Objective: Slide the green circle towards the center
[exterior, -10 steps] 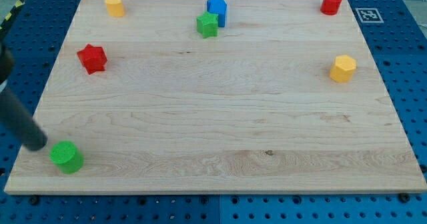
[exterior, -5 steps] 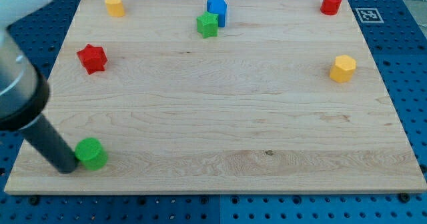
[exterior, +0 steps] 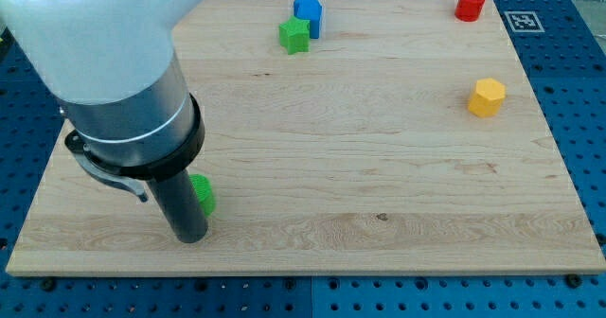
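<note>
Green circle: shifted right since the earlier frame, now lower left of board, clear of its edges. Tip: touching circle's left; no claw fitted. No containers.

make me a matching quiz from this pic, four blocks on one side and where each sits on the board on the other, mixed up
Blocks:
1. green circle
2. red block
3. yellow block
4. blue block

Places:
A. the view's top right corner
B. the view's right edge, partway down
C. the view's top, near the middle, beside the green star
D. the view's lower left, partly hidden behind my tip

Pairs: 1-D, 2-A, 3-B, 4-C
</note>
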